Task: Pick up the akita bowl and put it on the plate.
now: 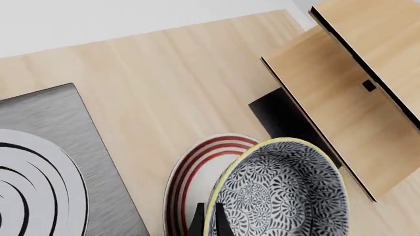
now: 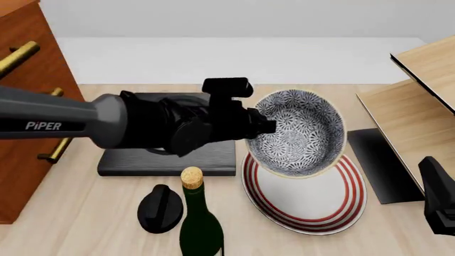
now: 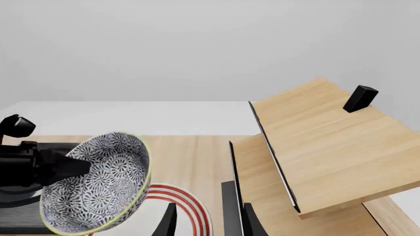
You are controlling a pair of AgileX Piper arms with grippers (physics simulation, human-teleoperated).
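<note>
The akita bowl (image 2: 302,130) is black-and-white patterned with a pale yellow rim. It hangs tilted, its opening facing the camera, just above the far part of the plate (image 2: 313,205). The plate is white with red rings and lies on the table. My left gripper (image 2: 265,126) is shut on the bowl's left rim. In the left wrist view the gripper (image 1: 208,223) pinches the rim of the bowl (image 1: 282,191) over the plate (image 1: 190,177). My right gripper (image 3: 210,223) stands open off to the right, with the bowl (image 3: 98,182) and plate (image 3: 187,201) ahead of it.
A black square stove (image 2: 170,160) lies left of the plate, under my left arm. A wine bottle (image 2: 199,218) and a black knob-shaped object (image 2: 160,209) stand near the front. A brown cabinet (image 2: 29,106) fills the left side, and a wooden shelf (image 2: 419,106) the right.
</note>
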